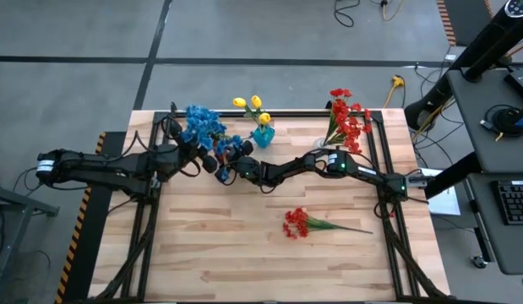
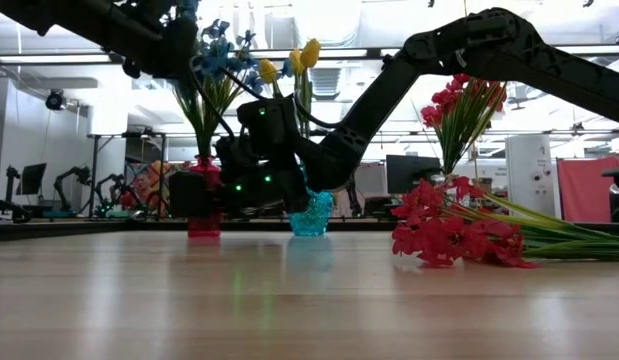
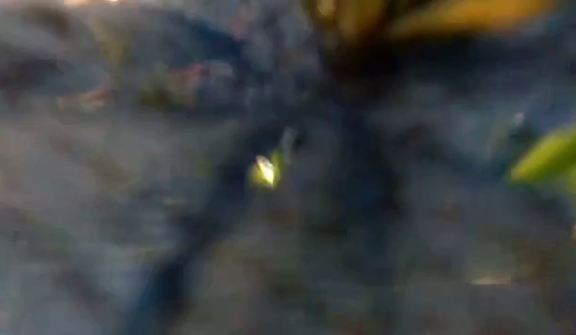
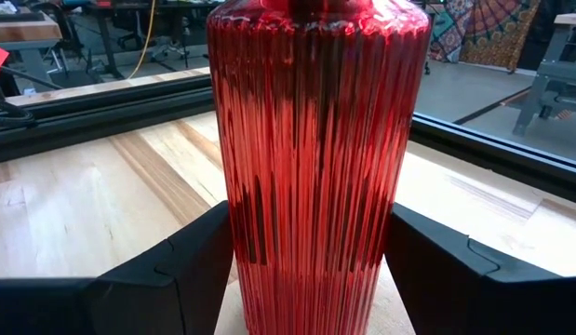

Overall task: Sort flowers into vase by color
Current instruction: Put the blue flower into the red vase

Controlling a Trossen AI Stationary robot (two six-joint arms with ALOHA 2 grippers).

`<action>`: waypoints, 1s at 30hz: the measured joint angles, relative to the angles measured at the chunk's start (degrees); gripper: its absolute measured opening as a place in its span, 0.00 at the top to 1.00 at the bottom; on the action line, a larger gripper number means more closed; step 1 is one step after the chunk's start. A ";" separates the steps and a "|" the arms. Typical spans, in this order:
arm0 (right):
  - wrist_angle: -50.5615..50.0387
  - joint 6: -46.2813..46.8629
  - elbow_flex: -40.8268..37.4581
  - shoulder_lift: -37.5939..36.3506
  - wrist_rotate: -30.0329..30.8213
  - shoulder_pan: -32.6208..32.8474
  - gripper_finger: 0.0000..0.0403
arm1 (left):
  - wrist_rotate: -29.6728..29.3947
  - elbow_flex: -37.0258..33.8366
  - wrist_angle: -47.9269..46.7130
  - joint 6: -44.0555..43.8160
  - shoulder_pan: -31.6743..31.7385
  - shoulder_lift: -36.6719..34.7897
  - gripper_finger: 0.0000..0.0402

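My right gripper (image 4: 311, 270) has its fingers spread around the ribbed red vase (image 4: 315, 140), far centre-left, touching both sides. My left gripper (image 1: 204, 159), beside it among the blue flowers (image 1: 202, 125): fingers unclear. A red spray (image 1: 299, 223) lies near right.

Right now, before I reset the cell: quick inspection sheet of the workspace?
Surface: wooden table, nothing spilled.
Job's things: blue flowers in red vase; yellow flowers in teal vase; red flowers standing at the back right; loose red spray lying flat on the table.
Clutter: nothing seen.
Grippers: right gripper clamps the red vase; left gripper at the blue flowers' stems.
Cables: yellow-plug cable on the floor behind the table.
Surroundings: keyboard on a desk to the right.
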 joint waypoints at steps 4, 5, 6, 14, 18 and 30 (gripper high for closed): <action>-0.02 -0.01 0.00 0.00 0.04 0.01 0.39 | 0.04 -0.02 -1.70 -0.03 0.00 -0.40 0.75; 0.00 -0.01 0.00 0.00 0.03 0.01 0.39 | 0.05 -0.02 -2.24 -0.06 0.00 -0.62 0.72; -0.02 -0.01 0.00 0.00 0.04 0.01 0.39 | 0.04 -0.02 -2.75 -0.09 0.00 -0.88 0.69; -0.01 0.00 0.00 0.00 0.04 0.01 0.39 | 0.10 0.00 -8.92 -0.51 0.00 -4.46 0.46; -0.02 0.39 0.00 0.00 0.09 0.03 0.39 | 1.87 0.09 -10.87 -0.45 0.00 -6.47 0.43; -0.02 0.45 0.00 0.00 0.11 0.04 0.39 | 3.58 0.11 -19.20 -0.25 -0.43 -11.09 0.42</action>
